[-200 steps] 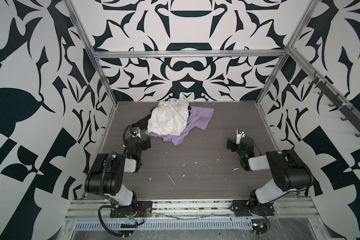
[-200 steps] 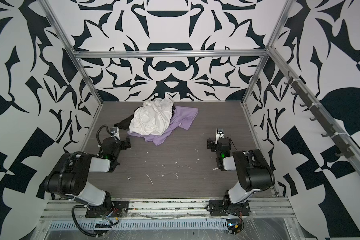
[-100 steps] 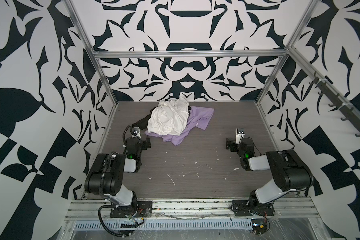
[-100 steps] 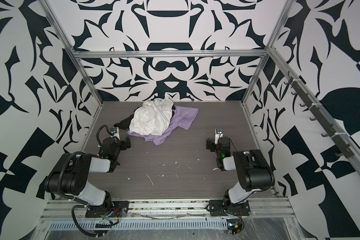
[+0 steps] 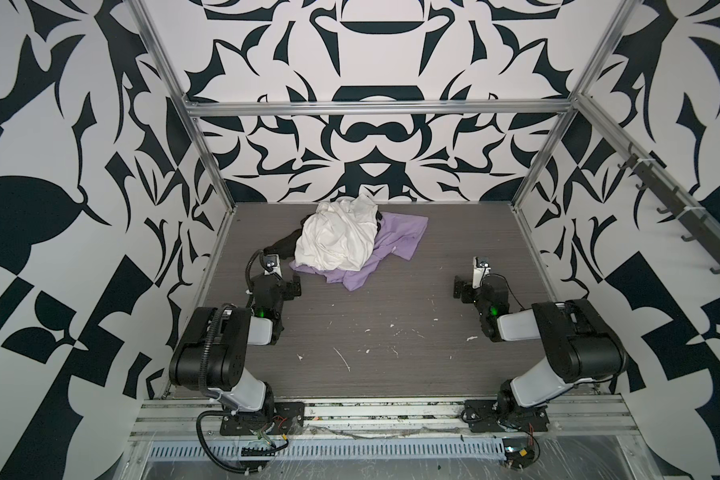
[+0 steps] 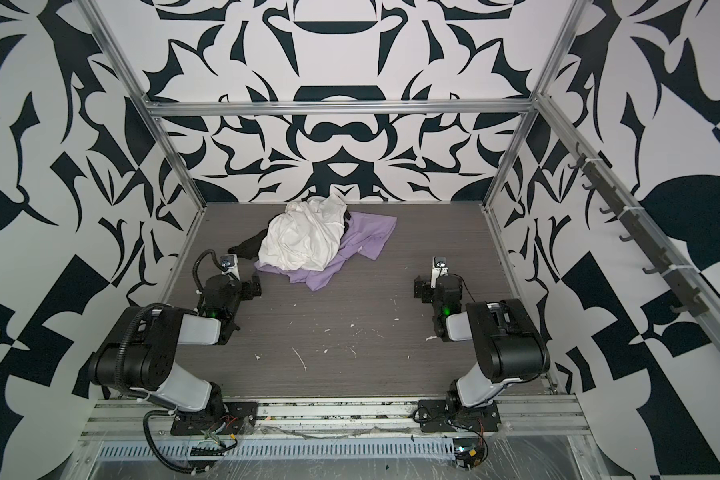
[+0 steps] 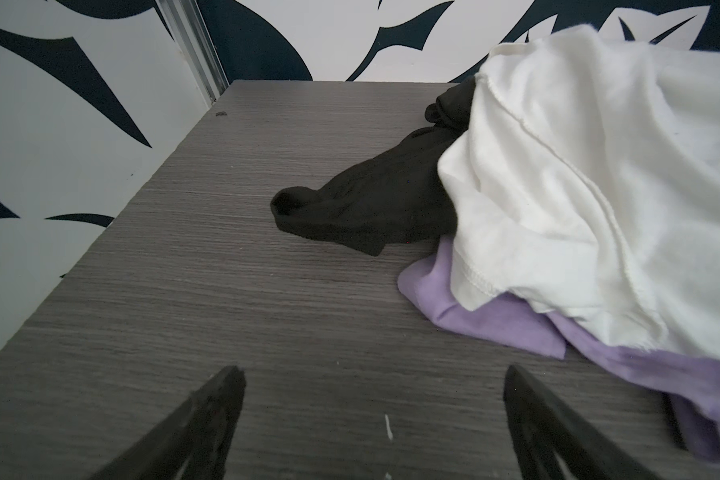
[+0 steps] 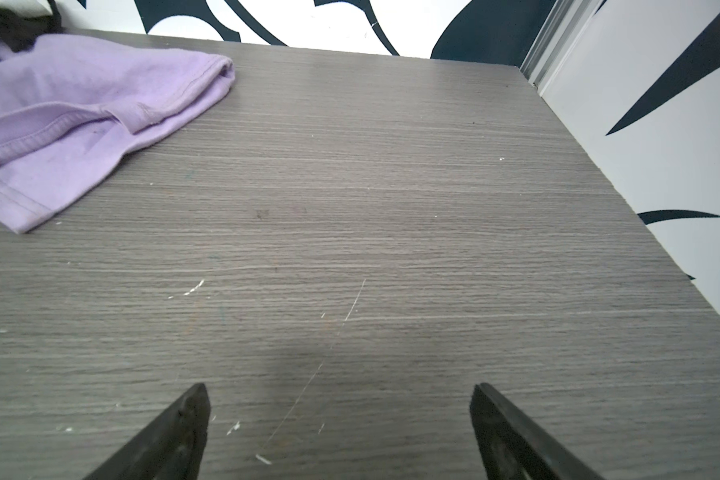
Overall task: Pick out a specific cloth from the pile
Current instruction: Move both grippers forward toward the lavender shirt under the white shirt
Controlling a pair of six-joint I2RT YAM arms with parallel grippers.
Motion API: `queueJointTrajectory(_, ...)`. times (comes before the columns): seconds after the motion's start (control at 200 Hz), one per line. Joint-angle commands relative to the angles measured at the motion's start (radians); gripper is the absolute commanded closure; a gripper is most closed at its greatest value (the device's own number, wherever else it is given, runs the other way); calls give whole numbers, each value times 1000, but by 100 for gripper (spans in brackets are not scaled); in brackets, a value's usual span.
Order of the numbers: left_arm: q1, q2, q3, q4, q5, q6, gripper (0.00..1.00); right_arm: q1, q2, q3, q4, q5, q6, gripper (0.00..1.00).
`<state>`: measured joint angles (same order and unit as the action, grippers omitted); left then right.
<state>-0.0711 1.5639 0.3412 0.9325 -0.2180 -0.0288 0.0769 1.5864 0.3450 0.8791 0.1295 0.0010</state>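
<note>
Woodgrain table [image 5: 391,353], rumpled white cloth [image 5: 333,239] atop lilac cloth [image 5: 400,237].

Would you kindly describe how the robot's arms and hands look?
Both arms have black joint housings, pale grey links and a green wrist light. The left arm carries a ribbed black hose, the right arm a thin black cable. The left hand and right hand have black tapering fingers.

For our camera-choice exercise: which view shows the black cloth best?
The left wrist view: the black cloth lies large, mid-frame, sticking out from under the white cloth. Both top views show only a small dark strip left of the white cloth; the right wrist view catches just a scrap.
</note>
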Motion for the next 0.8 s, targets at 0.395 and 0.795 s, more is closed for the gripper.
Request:
queueJointTrajectory(0.395,-72,-380,145,-568,-241,-229,0,101,-368,207,-540,178,253,4)
queueJointTrajectory(0.795,-196,-383,347,-884,143,-386,0,113,-134,390,-664,-339,699,13)
